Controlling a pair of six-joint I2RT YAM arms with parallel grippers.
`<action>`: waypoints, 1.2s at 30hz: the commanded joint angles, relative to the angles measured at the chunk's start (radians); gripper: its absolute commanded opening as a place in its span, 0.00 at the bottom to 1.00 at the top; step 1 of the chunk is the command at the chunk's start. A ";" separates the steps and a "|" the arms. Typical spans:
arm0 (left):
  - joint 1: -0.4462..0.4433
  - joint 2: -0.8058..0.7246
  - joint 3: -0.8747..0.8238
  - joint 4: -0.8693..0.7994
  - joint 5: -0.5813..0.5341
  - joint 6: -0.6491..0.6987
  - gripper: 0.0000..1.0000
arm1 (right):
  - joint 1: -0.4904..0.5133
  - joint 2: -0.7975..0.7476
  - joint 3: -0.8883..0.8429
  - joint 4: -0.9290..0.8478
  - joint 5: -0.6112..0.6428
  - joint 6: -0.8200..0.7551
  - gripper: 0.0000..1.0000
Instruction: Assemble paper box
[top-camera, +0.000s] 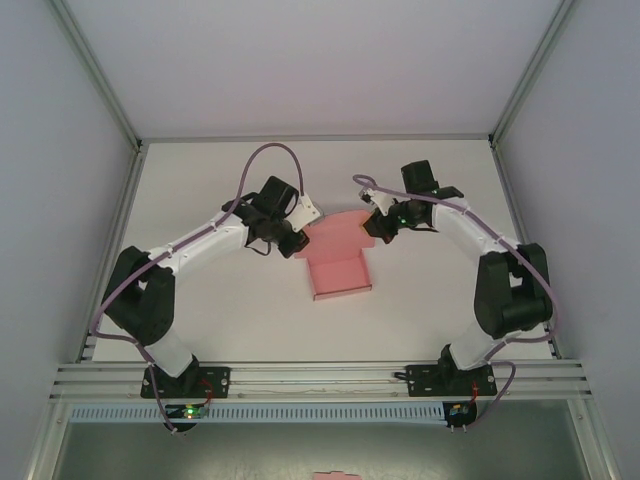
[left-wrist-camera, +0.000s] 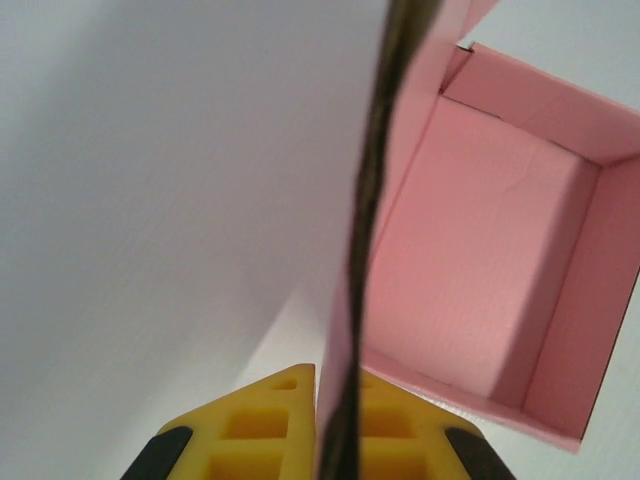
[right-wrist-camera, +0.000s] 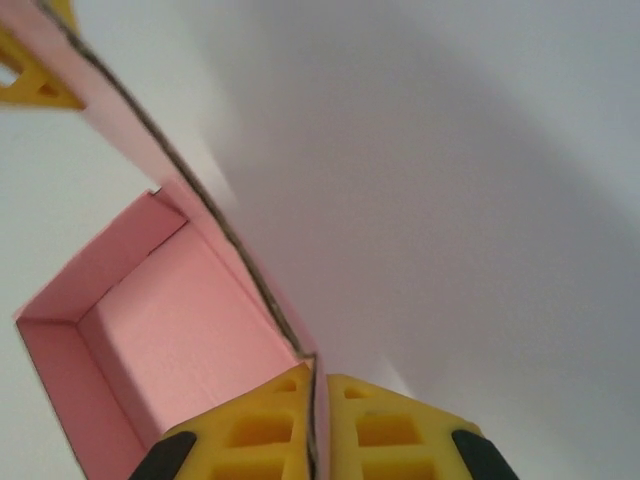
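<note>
**Flap pinched, fold next**

Top view: the paper box lies mid-frame, left gripper and right gripper at its upper flap's ends; a pink scrap at the bottom edge is well apart. Left wrist: that gripper is clamped on the upright flap, tray at right. Right wrist: clamped likewise, tray lower left. Next, swing both together, evenly, or you'll likely crease it.

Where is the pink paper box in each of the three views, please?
Top external: paper box at the centre of the picture.
Left wrist: paper box on the right, open side showing.
Right wrist: paper box at lower left, open side showing.
Shared landmark: the flap, pinched at opposite ends by the left gripper and the right gripper.
</note>
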 joint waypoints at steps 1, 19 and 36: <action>-0.048 -0.024 0.030 0.069 -0.206 -0.181 0.00 | 0.050 -0.120 -0.089 0.224 0.232 0.300 0.00; -0.174 0.168 0.155 0.362 -0.674 -0.946 0.00 | 0.500 -0.173 -0.486 1.100 1.130 1.082 0.00; -0.221 0.090 -0.094 0.498 -0.644 -1.036 0.00 | 0.594 -0.038 -0.490 1.270 1.298 1.334 0.00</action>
